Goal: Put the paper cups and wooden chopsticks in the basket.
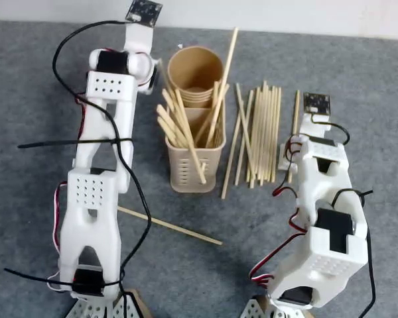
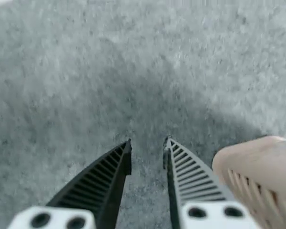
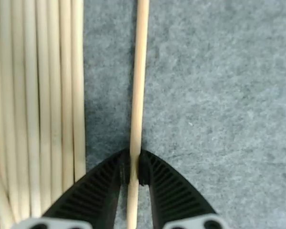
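Observation:
A beige slotted basket (image 1: 194, 165) in the middle of the mat holds several wooden chopsticks (image 1: 186, 129), with stacked paper cups (image 1: 195, 71) at its far end. To its right lies a pile of chopsticks (image 1: 262, 132) (image 3: 38, 95). My right gripper (image 3: 135, 167) is shut on a single chopstick (image 3: 139, 71) (image 1: 295, 122) just right of that pile. My left gripper (image 2: 148, 142) hangs open over bare mat, left of the cups, with nothing between its fingers. The basket's slotted wall (image 2: 262, 176) is close beside it.
One loose chopstick (image 1: 169, 225) lies slanted on the grey mat (image 1: 26, 199) in front of the basket, beside the left arm. Another long chopstick (image 1: 231, 112) leans across the basket's right side. A pale strip runs along the far edge.

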